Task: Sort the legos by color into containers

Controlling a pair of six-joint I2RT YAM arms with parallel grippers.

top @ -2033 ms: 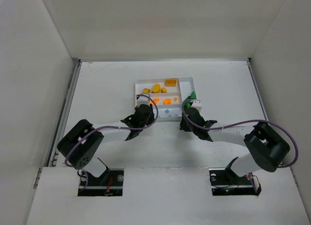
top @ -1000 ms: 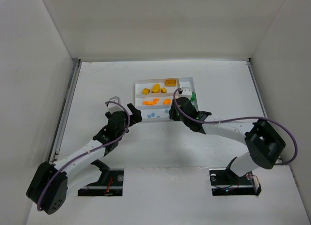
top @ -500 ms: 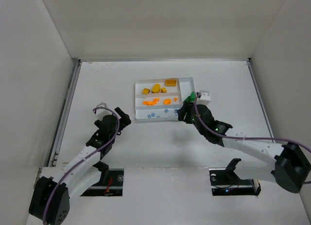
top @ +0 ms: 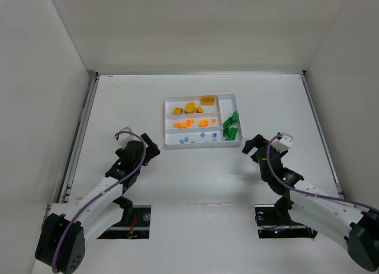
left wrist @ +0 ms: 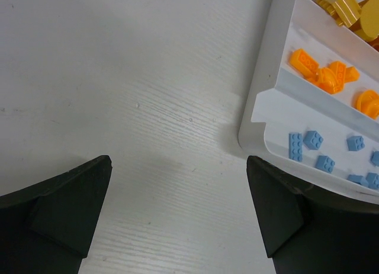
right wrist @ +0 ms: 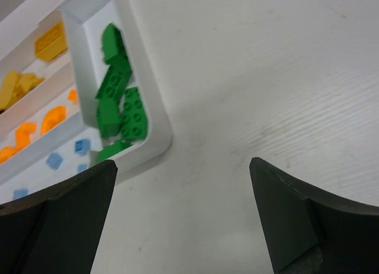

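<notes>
The white tray (top: 166, 121) holds the legos in its containers: yellow ones (top: 190, 107) in the far section, orange ones (top: 192, 123) in the middle, light-blue ones (top: 195, 138) in the near one, green bricks (top: 231, 126) in the crosswise end section. My left gripper (top: 151, 146) stands open over bare table left of the tray's near corner (left wrist: 260, 111), nothing between its fingers (left wrist: 59, 218). My right gripper (top: 254, 143) is open and empty, just off the tray's near right corner (right wrist: 159, 123), with the green bricks (right wrist: 118, 102) ahead to its left.
White walls close in the table on the left, far and right sides. A metal rail (top: 83, 126) runs along the left edge. Both arm bases sit at the near edge.
My right gripper opened and drew back to the near right, off the tray, uncovering the green bricks. The left arm withdrew to the left of the tray, then held still.
</notes>
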